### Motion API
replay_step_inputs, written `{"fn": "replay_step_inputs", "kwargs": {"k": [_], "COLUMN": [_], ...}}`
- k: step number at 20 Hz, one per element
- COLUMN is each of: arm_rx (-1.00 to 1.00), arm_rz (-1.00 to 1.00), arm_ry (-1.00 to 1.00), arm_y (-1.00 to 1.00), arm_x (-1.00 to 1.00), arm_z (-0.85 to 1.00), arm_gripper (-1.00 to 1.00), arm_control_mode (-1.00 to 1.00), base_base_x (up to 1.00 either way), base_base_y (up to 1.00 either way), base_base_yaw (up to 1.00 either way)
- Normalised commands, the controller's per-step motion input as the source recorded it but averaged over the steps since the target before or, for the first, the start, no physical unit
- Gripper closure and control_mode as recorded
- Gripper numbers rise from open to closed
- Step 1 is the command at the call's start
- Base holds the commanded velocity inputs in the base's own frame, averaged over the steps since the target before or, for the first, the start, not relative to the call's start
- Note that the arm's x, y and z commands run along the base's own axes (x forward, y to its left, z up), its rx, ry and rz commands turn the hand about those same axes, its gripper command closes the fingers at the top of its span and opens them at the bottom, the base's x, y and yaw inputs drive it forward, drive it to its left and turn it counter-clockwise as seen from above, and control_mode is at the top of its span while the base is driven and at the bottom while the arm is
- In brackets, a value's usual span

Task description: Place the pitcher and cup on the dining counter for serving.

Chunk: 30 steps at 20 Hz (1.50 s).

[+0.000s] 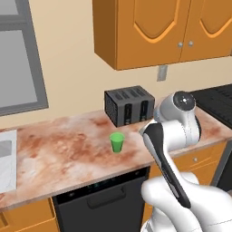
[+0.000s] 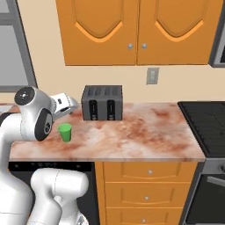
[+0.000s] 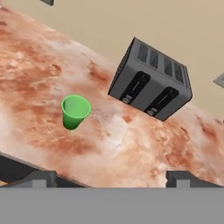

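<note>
Nearest in the hand view, the two dark fingertips of the gripper (image 3: 111, 179) rise at about 7 and 5 o'clock, set wide apart with nothing between them, so the gripper is open and empty. In the left base view the white arm (image 1: 174, 136) climbs from the 5 o'clock corner, its elbow hanging over the front of the counter; in the right base view it rises from 8 o'clock, and the hand reaches out from behind the elbow toward the toaster. Below the counter's front edge sits a dark dishwasher (image 1: 102, 204), with orange drawers (image 2: 149, 193) beside it. On the reddish marbled counter (image 1: 59, 149) the cup (image 1: 117, 142) stands upright, small and green, a little back from the front edge; in the hand view the cup (image 3: 75, 112) lies at about 10 o'clock from the fingertips, well apart from them. Beyond the cup, toward 1 o'clock, the dark grey four-slot toaster (image 1: 129, 105) stands against the wall, near the cup but not touching it. The black stovetop (image 2: 204, 121) joins the counter at 3 o'clock in the right base view. Farthest off, orange wall cabinets (image 2: 136, 30) hang above, with a wall socket (image 2: 152, 75) beneath them and a grey window frame (image 1: 20, 63) toward 9 o'clock.
</note>
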Motion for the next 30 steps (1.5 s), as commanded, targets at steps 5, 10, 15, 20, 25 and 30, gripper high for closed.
{"fn": "replay_step_inputs", "kwargs": {"k": [5, 10, 15, 20, 25, 30], "arm_rx": [0.0, 0.05, 0.18, 0.04, 0.0, 0.0], "arm_rz": [0.0, 0.0, -0.07, -0.07, -0.04, -0.03], "arm_ry": [0.0, 0.03, 0.25, 0.33, 0.25, 0.15], "arm_y": [0.0, 0.03, 0.13, 0.46, 0.63, 0.53], "arm_x": [0.0, 0.02, 0.21, 0.16, 0.04, 0.01], "arm_z": [0.0, -0.04, -0.11, -0.08, -0.29, -0.54], "arm_gripper": [-1.0, -1.0, -1.0, -1.0, -1.0, -1.0], "arm_control_mode": [1.0, -1.0, -1.0, -1.0, -1.0, -1.0], "base_base_x": [0.52, 0.07, 0.0, 0.0, 0.0, 0.0], "base_base_y": [0.0, 0.0, 0.0, 0.0, 0.0, 0.0], "base_base_yaw": [0.0, 0.01, 0.0, 0.0, 0.0, 0.0]}}
